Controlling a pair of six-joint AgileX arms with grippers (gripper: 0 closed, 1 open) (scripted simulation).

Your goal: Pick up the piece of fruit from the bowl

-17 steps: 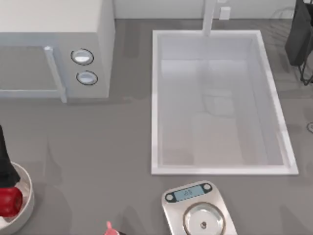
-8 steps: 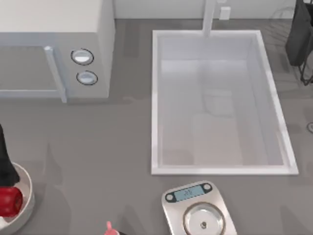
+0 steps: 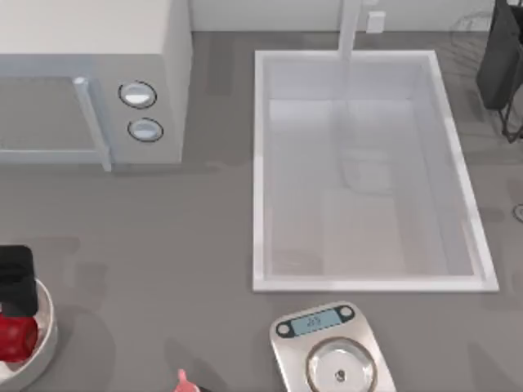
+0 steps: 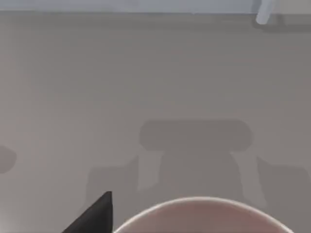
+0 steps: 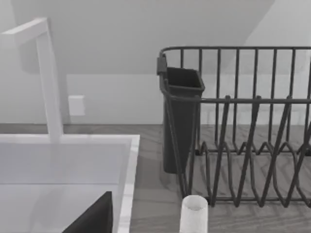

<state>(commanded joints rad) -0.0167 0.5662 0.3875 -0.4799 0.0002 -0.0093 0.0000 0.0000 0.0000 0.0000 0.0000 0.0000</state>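
Observation:
The red piece of fruit (image 3: 16, 337) lies in the white bowl (image 3: 46, 327) at the table's front left edge, partly cut off by the top view's border. My left gripper (image 3: 16, 282) is a black block directly over the bowl's far rim, just behind the fruit; whether it touches the fruit cannot be told. In the left wrist view the bowl's rim (image 4: 204, 204) curves along the edge, with a dark tip of the left gripper (image 4: 97, 216) beside it and grey counter beyond. A dark edge of my right gripper (image 5: 95, 218) hangs by the sink's far right corner.
A microwave (image 3: 90, 82) stands at the back left. The white sink (image 3: 260, 163) with its faucet (image 3: 350, 28) takes the middle. A steel scale (image 3: 335, 355) and a tiny pink thing (image 3: 181, 378) sit at the front. A black dish rack (image 5: 243, 136) and a white cup (image 5: 194, 213) are at the right.
The left arm's black shape went from a long slim form reaching back to a short block over the bowl's far rim. The fruit stayed in the bowl.

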